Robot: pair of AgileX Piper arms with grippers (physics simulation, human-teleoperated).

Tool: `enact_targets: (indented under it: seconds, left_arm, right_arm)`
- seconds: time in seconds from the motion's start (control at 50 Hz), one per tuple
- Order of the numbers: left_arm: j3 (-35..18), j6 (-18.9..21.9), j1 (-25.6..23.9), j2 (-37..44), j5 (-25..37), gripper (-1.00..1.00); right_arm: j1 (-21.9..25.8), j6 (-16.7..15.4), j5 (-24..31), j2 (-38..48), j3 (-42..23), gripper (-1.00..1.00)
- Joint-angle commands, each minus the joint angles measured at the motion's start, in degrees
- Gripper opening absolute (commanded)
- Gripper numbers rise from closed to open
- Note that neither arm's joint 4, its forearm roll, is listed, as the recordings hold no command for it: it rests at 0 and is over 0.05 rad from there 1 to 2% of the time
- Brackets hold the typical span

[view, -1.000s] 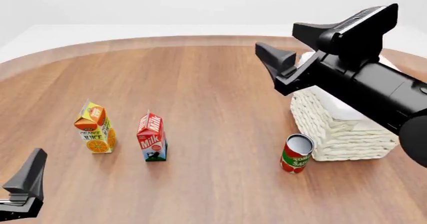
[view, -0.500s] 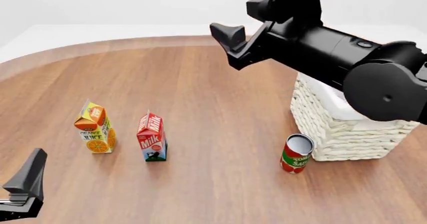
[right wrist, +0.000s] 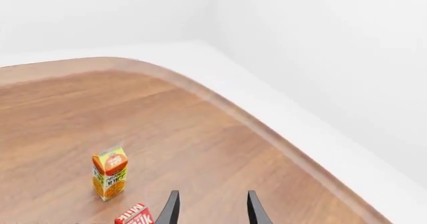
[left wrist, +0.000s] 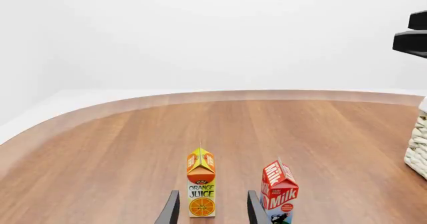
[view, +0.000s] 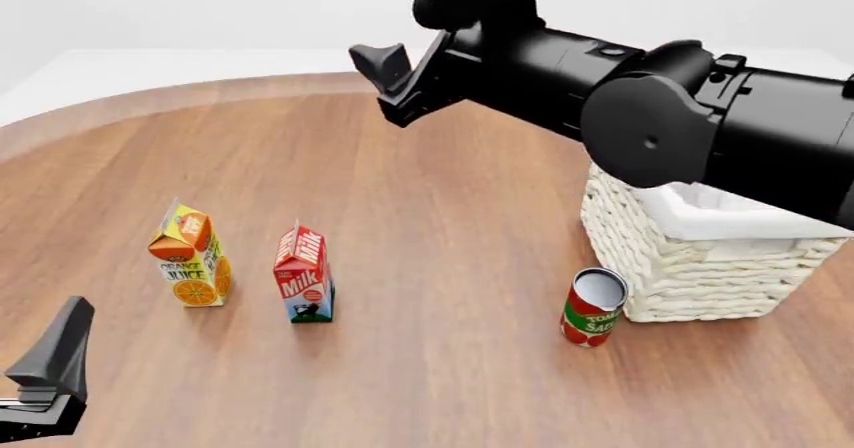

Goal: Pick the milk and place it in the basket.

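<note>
The milk [view: 304, 273] is a red gable-top carton standing upright on the wooden table, left of centre; it also shows in the left wrist view as milk [left wrist: 279, 191] and at the frame edge as milk [right wrist: 133, 215]. The basket [view: 694, 258], cream wicker with white lining, stands at the right. My right gripper [view: 400, 43] hangs open and empty high over the far middle of the table, well away from the milk; the right gripper [right wrist: 213, 194] shows spread fingers. My left gripper [left wrist: 212, 194] is open and empty, low at the near left corner.
An orange juice carton [view: 190, 256] stands just left of the milk. A red tomato-sauce can [view: 593, 306] stands against the basket's near left corner. The right arm's black body [view: 667, 108] spans above the basket. The table's curved edge [view: 200, 93] runs along the far side.
The right arm has swung leftward from above the basket to over the far middle of the table, gripper still open. The left arm and all objects have stayed put.
</note>
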Motion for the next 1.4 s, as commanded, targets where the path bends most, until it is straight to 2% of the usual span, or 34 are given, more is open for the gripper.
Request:
enact_targets:
  seconds: [0.02, 0.28, 0.74, 1.4]
  left_arm:
    - [0.0, 0.0, 0.0, 0.0, 0.0, 1.00]
    - [0.0, 0.0, 0.0, 0.0, 0.0, 1.00]
    - [0.0, 0.0, 0.0, 0.0, 0.0, 1.00]
    - [0.0, 0.0, 0.0, 0.0, 0.0, 1.00]
  right_arm:
    - [1.7, -1.8, 2.2, 4.6, -4.7, 1.00]
    - [4.4, -4.7, 3.7, 9.0, -7.6, 1.00]
    - [7.7, -7.8, 6.2, 14.4, -12.0, 1.00]
    - [12.4, -9.3, 8.6, 22.2, -17.9, 1.00]
